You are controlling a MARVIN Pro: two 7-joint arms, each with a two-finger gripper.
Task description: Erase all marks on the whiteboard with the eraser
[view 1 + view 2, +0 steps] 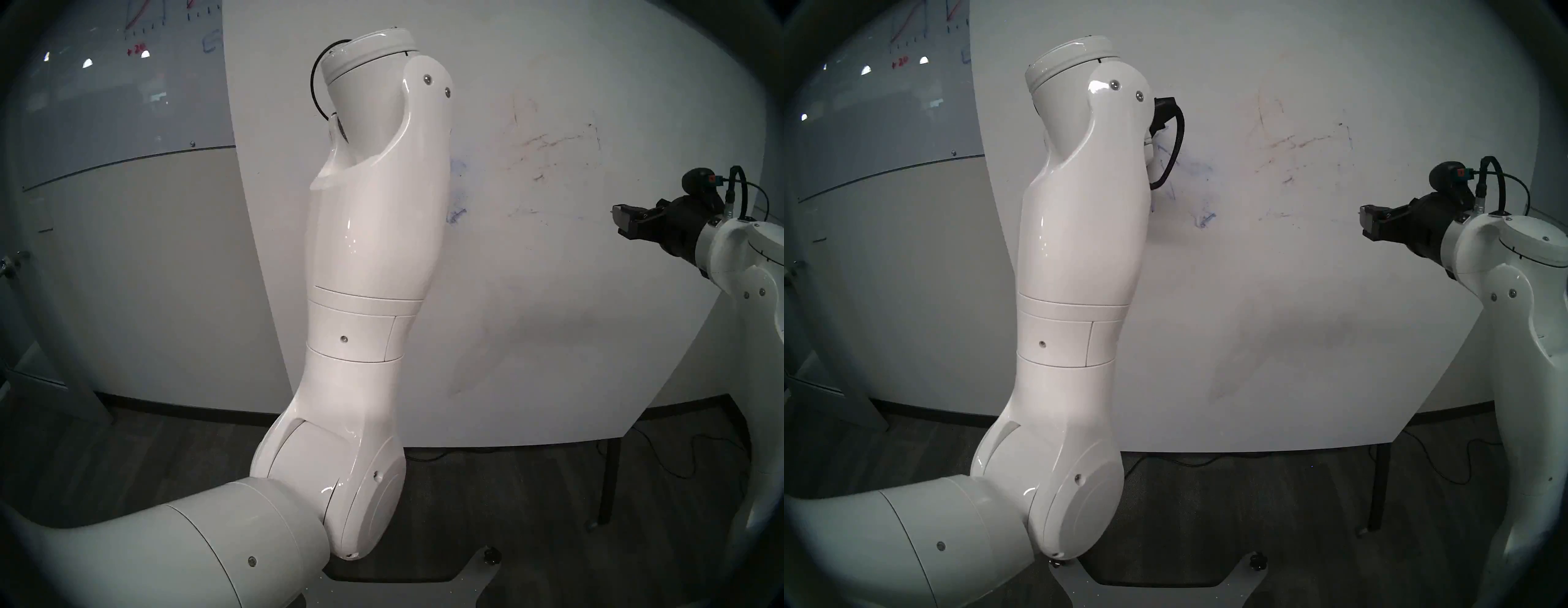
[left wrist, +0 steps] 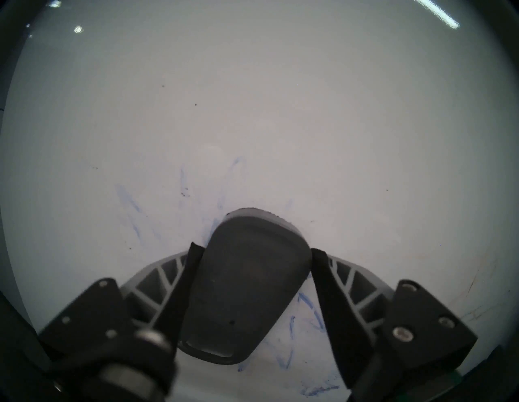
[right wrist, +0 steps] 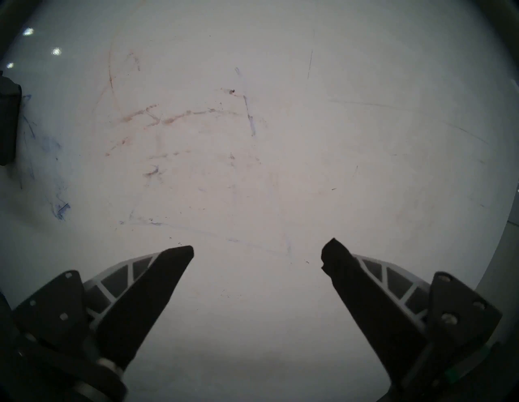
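Observation:
The dark grey eraser (image 2: 241,286) lies flat against the whiteboard (image 1: 551,318), tilted slightly, between the fingers of my left gripper (image 2: 252,252). The jaws stand wide and both fingertips sit right at the eraser's sides. Blue marks (image 2: 306,308) spread around and below the eraser, with a blue smudge (image 1: 1204,220) beside my left forearm. Faint brownish streaks (image 3: 174,119) cross the board's middle. In the head views my left forearm (image 1: 373,233) hides the left gripper. My right gripper (image 3: 257,252) hangs open and empty at the board's right (image 1: 621,220), apart from the surface.
A glossy grey glass board (image 1: 106,85) with red and blue graph scribbles hangs on the wall at the left. A dark stand leg (image 1: 609,479) and floor cables (image 1: 679,463) sit under the whiteboard's lower right corner.

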